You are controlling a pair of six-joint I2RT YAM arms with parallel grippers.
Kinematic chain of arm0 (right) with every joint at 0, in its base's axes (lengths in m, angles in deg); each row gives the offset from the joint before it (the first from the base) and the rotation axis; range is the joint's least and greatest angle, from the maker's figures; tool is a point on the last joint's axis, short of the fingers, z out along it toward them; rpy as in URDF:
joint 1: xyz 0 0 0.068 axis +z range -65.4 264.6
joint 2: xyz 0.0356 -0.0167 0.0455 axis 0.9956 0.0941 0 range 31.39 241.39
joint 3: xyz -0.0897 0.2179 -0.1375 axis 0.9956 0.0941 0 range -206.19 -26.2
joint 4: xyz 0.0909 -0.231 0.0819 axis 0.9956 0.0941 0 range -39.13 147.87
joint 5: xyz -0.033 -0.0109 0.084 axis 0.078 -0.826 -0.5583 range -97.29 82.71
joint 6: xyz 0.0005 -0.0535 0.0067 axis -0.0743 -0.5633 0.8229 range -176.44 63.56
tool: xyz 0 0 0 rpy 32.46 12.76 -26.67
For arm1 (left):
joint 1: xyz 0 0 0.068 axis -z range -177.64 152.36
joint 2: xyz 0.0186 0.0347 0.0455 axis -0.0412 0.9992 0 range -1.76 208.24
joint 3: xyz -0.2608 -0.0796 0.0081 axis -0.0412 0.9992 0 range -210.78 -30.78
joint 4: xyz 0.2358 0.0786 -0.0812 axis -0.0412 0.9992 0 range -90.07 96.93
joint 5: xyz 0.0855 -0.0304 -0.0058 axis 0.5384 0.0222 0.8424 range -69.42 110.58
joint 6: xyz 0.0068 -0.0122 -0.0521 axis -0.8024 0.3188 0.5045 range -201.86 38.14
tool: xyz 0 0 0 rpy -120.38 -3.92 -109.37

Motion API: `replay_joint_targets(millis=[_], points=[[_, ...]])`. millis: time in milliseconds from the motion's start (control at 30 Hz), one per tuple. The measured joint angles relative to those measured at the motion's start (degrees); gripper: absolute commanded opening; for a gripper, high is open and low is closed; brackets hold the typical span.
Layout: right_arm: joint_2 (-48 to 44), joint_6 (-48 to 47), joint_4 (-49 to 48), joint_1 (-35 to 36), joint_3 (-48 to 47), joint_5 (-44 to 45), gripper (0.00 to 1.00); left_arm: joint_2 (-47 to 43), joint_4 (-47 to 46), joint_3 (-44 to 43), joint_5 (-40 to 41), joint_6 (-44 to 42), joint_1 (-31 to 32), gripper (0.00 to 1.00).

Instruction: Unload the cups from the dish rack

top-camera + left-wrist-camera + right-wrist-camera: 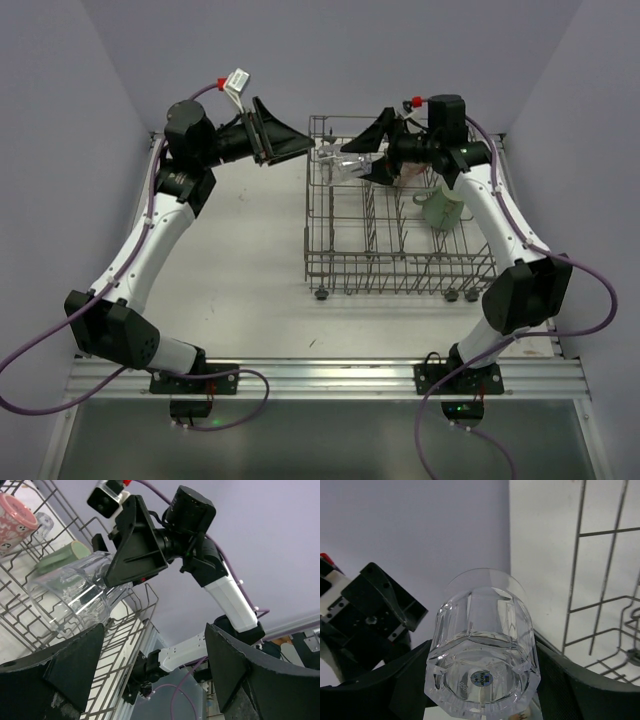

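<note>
In the overhead view, the left gripper [290, 143] is being held out over the table [240, 270] at about 11 o'clock, just off the far left corner of the dish rack [400, 277]. Its fingers [75, 665] are being held wide apart, with nothing being gripped between them. Just to its right, at the rack's 11 o'clock corner, a clear glass tumbler [343, 166] is being pinched by the right gripper [362, 152], whose fingers [580, 685] are being pressed against opposite sides of its faceted wall. The tumbler is being carried on its side above the wires, base toward the right wrist camera and mouth toward the left gripper. Nothing is being carried inside it, and a small blue sticker [481, 678] is being shown at its base. Whether it is touching the tines cannot be told. Inside the rack, at 10 o'clock in the left wrist view, a pink-red cup [15, 522] with a pale pattern is being cradled by the wires, with what looks like a second clear glass [45, 524] just beside it. Further right, at about 2 o'clock within the rack, a pale mint-green mug [440, 208] is being propped among the tines.
</note>
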Motion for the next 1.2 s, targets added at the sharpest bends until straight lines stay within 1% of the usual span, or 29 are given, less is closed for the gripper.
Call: replay_joint_targets(millis=[133, 300, 400, 600, 767, 867, 967, 1000, 1033, 1200], points=[[0.0, 7.6, -9.2, 0.0, 1.5, -3.6, 0.0, -0.2, -4.2, 0.9, -1.2, 2.1, 0.0, 0.85], [-0.8, 14.8, -17.5, 0.0, 1.5, -7.2, 0.0, -0.2, -6.0, 1.2, -2.3, 2.8, 0.0, 0.85], [-0.9, 18.1, -21.2, 0.1, 1.5, -8.4, 0.0, -0.2, -6.6, 1.2, -2.4, 2.8, 0.0, 0.85], [-0.9, 22.0, -24.9, 1.3, 1.6, -9.0, 0.0, -0.2, -6.9, 1.2, -2.4, 2.8, 0.1, 0.85], [-0.9, 27.2, -31.5, 3.5, 3.6, -9.3, 0.0, -0.2, -7.6, 1.2, -2.4, 2.8, 0.8, 0.84], [-0.9, 29.4, -33.8, 4.4, 3.7, -9.5, 0.0, -0.2, -8.3, 1.2, -2.4, 2.8, 0.9, 0.81], [-0.9, 31.0, -35.9, 5.2, 3.7, -9.9, 0.0, -0.2, -8.9, 1.2, -2.1, 3.0, 0.9, 0.72], [-0.9, 31.7, -36.8, 5.4, 3.9, -9.9, 0.0, -0.2, -9.1, 1.2, -2.0, 3.0, 1.0, 0.67], [-0.9, 32.4, -37.9, 5.6, 4.3, -10.1, 0.0, -0.2, -9.3, 1.2, -1.9, 3.1, 1.0, 0.65], [-0.9, 35.6, -41.1, 5.9, 6.0, -10.4, 0.0, -1.0, -10.0, 2.1, -1.2, 3.3, 1.2, 0.59]])
